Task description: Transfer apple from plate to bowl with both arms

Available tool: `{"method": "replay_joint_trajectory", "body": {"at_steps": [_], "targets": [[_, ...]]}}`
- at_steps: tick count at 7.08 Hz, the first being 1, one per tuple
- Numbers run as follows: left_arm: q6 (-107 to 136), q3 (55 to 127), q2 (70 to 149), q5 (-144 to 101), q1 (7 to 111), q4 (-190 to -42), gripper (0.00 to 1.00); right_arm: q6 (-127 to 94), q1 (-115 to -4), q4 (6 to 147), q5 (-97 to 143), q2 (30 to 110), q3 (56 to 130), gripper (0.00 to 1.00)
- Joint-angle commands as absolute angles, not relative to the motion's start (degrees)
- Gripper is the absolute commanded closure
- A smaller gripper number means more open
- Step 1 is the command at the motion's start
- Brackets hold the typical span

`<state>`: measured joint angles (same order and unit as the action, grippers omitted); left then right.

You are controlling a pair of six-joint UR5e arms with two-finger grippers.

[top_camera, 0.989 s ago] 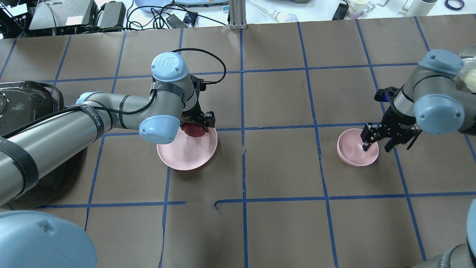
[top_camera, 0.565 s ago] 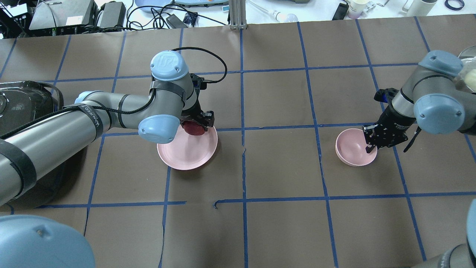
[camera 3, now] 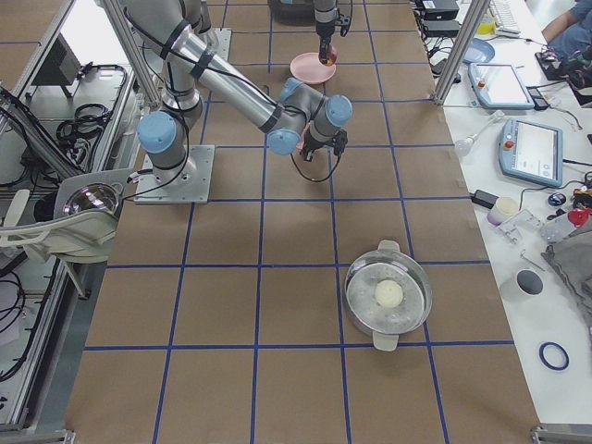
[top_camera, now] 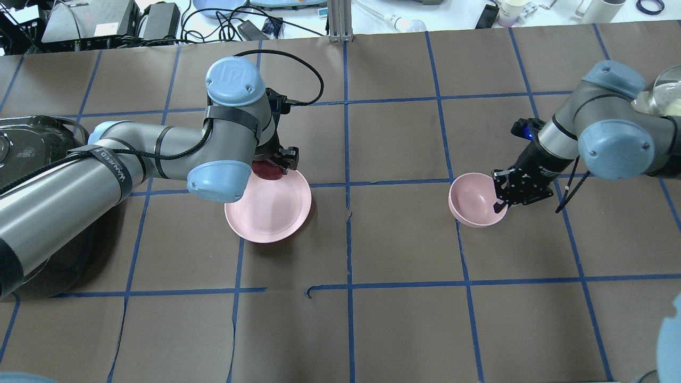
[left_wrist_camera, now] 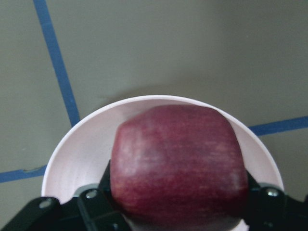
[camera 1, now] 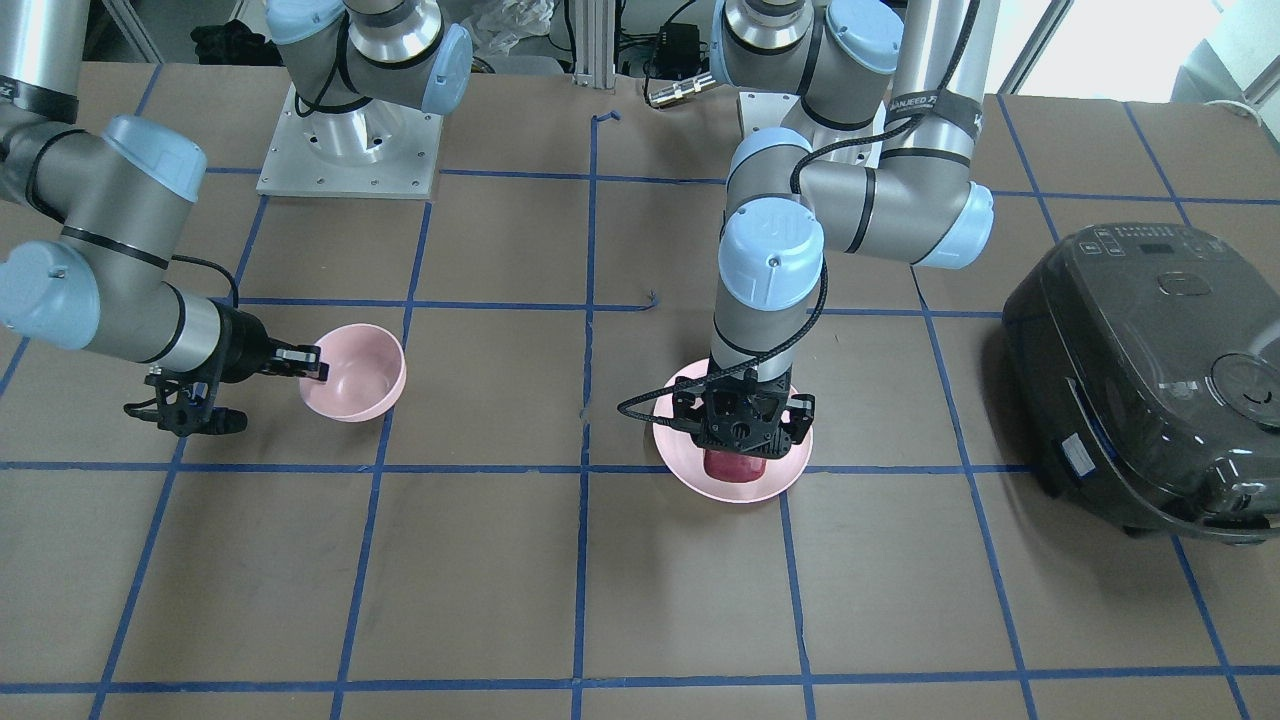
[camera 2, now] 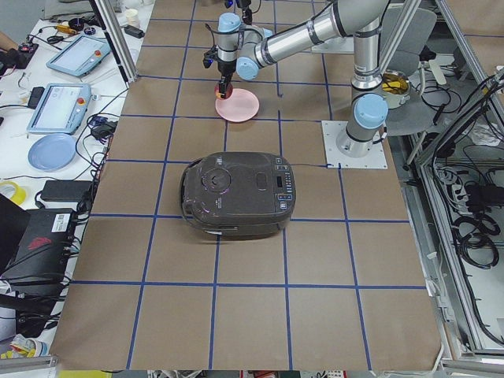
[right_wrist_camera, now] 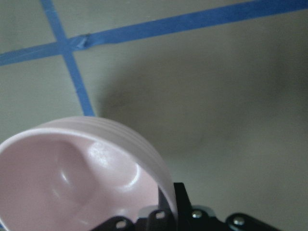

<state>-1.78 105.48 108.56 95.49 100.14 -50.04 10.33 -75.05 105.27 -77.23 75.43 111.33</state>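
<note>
So here's where you're at: your left claw (camera 1: 740,448) has the apple (left_wrist_camera: 178,163) pinched between its two fingers, one on each side, closed in just as far as the fruit lets them. The left wrist view shows it best. The dark red apple fills the gap between the black fingers, and the pink plate (top_camera: 276,213) sits right underneath. The apple's over the plate's edge on the side away from the robot, not over the middle. I honestly can't tell if its bottom touches the dish or hangs just above it. Over on the robot's right, your right claw (top_camera: 503,205) is clamped on the rim of the bowl (top_camera: 471,199), one finger inside and one outside, on the side nearest that arm. The bowl looks tipped a little, with its opening leaning away from the claw, and there's nothing in it. Can't say whether its base is fully on the brown surface (top_camera: 393,239) or not. Bowl and plate are well apart, with a full square of the blue tape grid between them. There's also a dark rice cooker (camera 1: 1140,370) parked on the robot's left, clear of both arms.
</note>
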Motion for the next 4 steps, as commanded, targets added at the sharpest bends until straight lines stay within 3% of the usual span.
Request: {"method": "replay_joint_trajectory", "body": {"at_steps": [1,2,4], "targets": [[-1.1,105.4,106.4,95.7,99.9,-51.9,0.67,8.1,-86.8,108.5,-76.0,75.5,110.7,1.00],[2.9,105.1,105.8,95.2,100.7,-54.4,0.73,8.0,-89.4,111.4,-76.5,75.5,110.8,1.00],[5.6,101.5,105.3,94.0,104.7,-56.0,0.73,8.7,-89.9,113.7,-75.9,74.6,112.2,1.00]]}}
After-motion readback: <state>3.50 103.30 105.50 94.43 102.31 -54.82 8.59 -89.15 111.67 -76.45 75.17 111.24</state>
